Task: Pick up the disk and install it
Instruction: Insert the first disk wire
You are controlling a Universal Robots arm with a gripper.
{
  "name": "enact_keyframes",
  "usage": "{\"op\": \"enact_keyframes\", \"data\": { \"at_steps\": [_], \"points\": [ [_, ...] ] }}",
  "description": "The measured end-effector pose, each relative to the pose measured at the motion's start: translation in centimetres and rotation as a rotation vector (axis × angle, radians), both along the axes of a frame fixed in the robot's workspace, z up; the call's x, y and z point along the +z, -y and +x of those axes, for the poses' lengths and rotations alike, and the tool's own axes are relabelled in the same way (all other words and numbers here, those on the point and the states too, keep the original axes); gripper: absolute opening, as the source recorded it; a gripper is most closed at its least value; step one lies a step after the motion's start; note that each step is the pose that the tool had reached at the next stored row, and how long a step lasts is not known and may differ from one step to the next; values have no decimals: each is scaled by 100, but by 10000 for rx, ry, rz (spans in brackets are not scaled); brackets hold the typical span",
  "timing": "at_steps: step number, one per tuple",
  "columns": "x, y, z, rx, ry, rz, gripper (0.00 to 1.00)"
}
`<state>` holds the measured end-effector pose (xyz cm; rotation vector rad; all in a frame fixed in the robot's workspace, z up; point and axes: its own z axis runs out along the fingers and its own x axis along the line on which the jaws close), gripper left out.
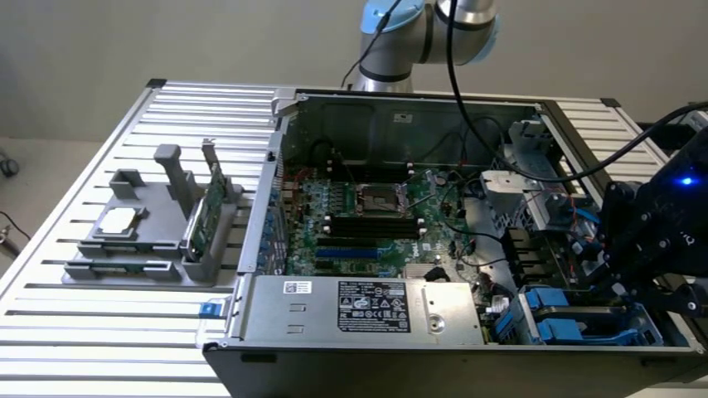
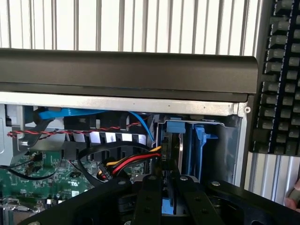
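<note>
The disk [image 2: 182, 145] stands on edge in the drive bay at the corner of the open computer case, seen as a thin dark plate framed by its blue plastic carrier [image 2: 199, 140]. My gripper [image 2: 166, 187] reaches down onto it, its two black fingers [image 2: 148, 194] close together with a strip of blue carrier showing between them. In the exterior view the arm's black wrist end [image 1: 652, 236], with a blue light, hangs over that bay at the case's right front corner, where blue carriers [image 1: 553, 319] sit.
The case holds a green motherboard [image 1: 366, 215], a silver power supply [image 1: 376, 307] and loose cables [image 2: 126, 164] beside the bay. A grey fixture [image 1: 144, 249] on the slatted table holds a small silver chip [image 1: 119, 220] and a green card [image 1: 205, 211]. A keyboard [image 2: 281, 75] lies outside the case.
</note>
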<state>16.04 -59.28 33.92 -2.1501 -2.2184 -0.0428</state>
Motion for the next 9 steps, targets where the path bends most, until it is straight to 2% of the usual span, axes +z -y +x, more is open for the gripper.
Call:
{"op": "enact_keyframes", "data": {
  "at_steps": [9],
  "points": [
    [0, 15, 0, -31, 0, 3, 17]
  ]
}}
